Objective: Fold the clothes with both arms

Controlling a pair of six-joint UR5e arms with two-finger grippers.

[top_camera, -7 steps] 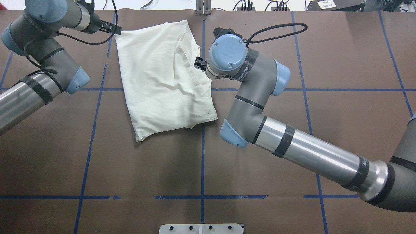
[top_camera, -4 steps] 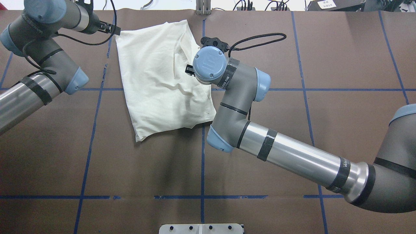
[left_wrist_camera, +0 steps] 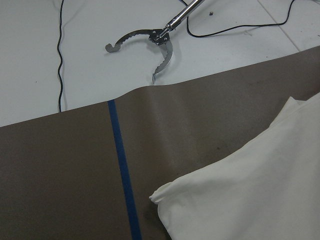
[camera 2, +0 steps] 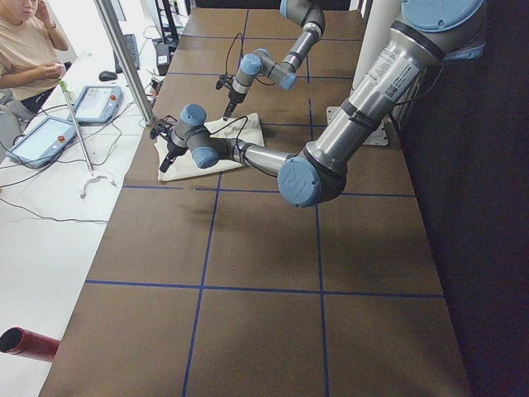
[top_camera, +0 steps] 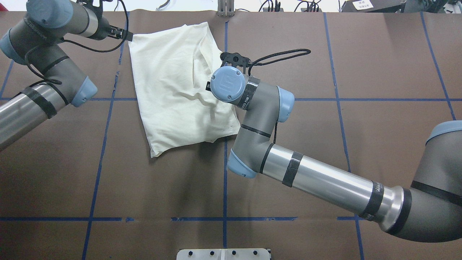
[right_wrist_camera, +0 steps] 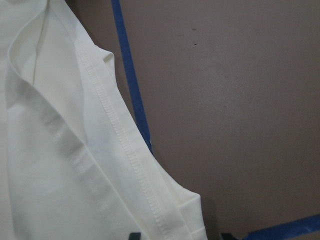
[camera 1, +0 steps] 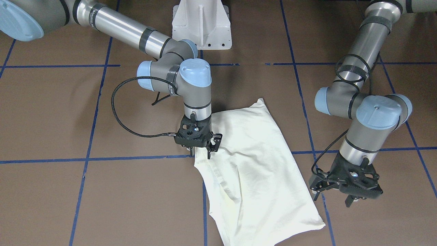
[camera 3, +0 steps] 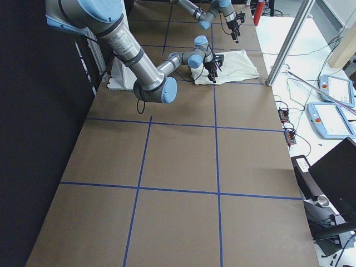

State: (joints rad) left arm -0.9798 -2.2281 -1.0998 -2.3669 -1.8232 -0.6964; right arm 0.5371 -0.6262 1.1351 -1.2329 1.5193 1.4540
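Noted against the earlier overhead frames: inward travel of the right gripper (camera 1: 200, 152) onto the T-shirt (top_camera: 173, 90) at its hem (right_wrist_camera: 120, 145), with deeper creasing beside it; left gripper (camera 1: 333, 199) barely shifted. Cream T-shirt lying folded, plain side up, askew on the far middle of the tabletop (top_camera: 162, 180). Right gripper closing, jaws apart and straddling the hem. Left gripper released, just beside the far left corner; no contact. Judged step: seizing the hem with the right gripper for a fold. Recommend closing on every layer of hem, securing the corner too, then lifting both together, evenly, to avoid skew.
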